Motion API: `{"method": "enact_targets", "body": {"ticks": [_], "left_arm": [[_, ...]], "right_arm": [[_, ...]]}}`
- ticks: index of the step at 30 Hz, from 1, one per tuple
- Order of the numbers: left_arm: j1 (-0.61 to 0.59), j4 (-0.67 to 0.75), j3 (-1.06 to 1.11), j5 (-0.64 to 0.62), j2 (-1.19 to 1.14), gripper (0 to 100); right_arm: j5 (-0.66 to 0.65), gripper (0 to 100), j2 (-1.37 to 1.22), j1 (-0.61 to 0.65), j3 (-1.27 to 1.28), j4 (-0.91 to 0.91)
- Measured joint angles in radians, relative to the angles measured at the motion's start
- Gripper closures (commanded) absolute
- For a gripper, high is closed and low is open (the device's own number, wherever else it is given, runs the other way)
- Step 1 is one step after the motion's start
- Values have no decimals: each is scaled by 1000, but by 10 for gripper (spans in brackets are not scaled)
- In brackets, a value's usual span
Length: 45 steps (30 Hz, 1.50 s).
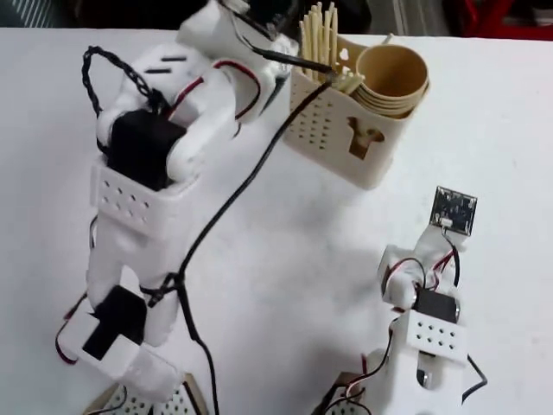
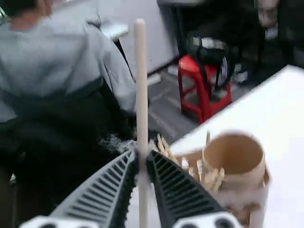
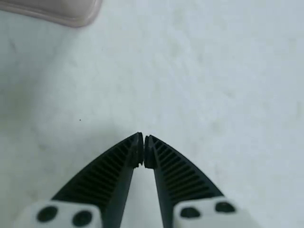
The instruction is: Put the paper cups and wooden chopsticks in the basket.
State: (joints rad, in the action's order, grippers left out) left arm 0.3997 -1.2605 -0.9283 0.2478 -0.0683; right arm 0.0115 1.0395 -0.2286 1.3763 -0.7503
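Observation:
A cream perforated basket (image 1: 341,134) stands at the back of the white table and holds stacked paper cups (image 1: 393,76) and several wooden chopsticks (image 1: 318,35). My left gripper (image 2: 141,159) is above the basket's rim, shut on one upright wooden chopstick (image 2: 140,85). Below it are a paper cup (image 2: 235,156) and the chopsticks' ends (image 2: 164,147) in the basket. In the high view the left gripper's dark finger (image 1: 298,60) reaches to the chopstick bundle. My right gripper (image 3: 143,142) is shut with nothing in it, just above bare table.
The right arm (image 1: 428,320) sits folded at the front right. A black cable (image 1: 233,199) runs from the left arm across the table. A pale rounded corner (image 3: 61,12) lies beyond the right gripper. The table's far edge (image 2: 228,109) is just behind the basket.

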Motion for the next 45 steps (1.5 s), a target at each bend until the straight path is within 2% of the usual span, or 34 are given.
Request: {"method": "enact_targets", "body": {"ticks": [8, 18, 24, 33, 38, 45], "left_arm": [[0, 252, 0, -180, -44, 977], [0, 500, 0, -293, -262, 978], [15, 629, 0, -315, -399, 978], [15, 641, 2, -318, -493, 952], [15, 526, 2, -318, -493, 860], [15, 384, 2, -318, -445, 897]], "right_arm": [[0, 981, 0, 0, 0, 0], [0, 981, 0, 0, 0, 0], [0, 981, 0, 0, 0, 0], [0, 981, 0, 0, 0, 0], [0, 981, 0, 0, 0, 0], [0, 981, 0, 0, 0, 0]]}}
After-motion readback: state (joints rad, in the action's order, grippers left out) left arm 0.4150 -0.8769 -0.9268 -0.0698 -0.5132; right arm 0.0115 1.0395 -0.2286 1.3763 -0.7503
